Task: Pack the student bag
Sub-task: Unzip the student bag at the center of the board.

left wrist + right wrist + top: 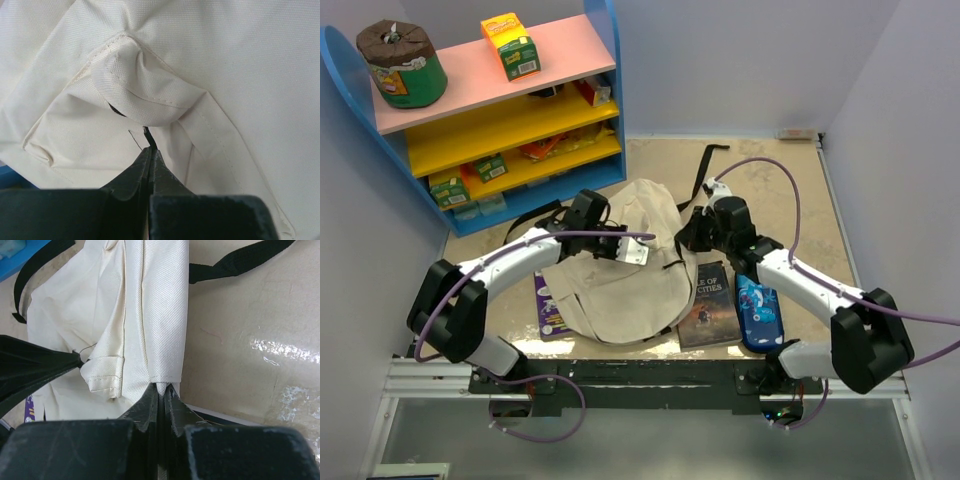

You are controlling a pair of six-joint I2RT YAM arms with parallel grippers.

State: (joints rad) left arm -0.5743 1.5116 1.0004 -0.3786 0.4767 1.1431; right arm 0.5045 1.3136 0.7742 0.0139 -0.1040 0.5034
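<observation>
Left gripper (149, 149): nearest item in the left wrist view. Jaws pressed together, no gap showing. The tips nip a thin dark sliver that stands out of them, right under a rounded fold of the bag (225, 60). Cream fabric fills the view above and to both sides of the jaws.

Right gripper (162, 387): jaws likewise closed tight, pinching the stitched lower hem of a vertical fold of the bag. More cream fabric lies left of these jaws, bare table (250, 325) right of them.

Bag: cream, floppy, lying partly raised off the table between the two grippers, with the left jaws at its upper middle and the right jaws at its right edge.

Strap (235, 262): black, running off from the bag's edge beyond the right jaws, flat on the table.

Book (708, 305): dark cover, flat, just beside the bag's right edge, on the base side of the right jaws.

Pencil case (758, 312): blue, just right of the book, under the right arm.

Purple book (548, 305): partly under the bag's left edge, on the base side of the left jaws.

Shelf (500, 110): coloured tiers, well beyond the left jaws, far left.
</observation>
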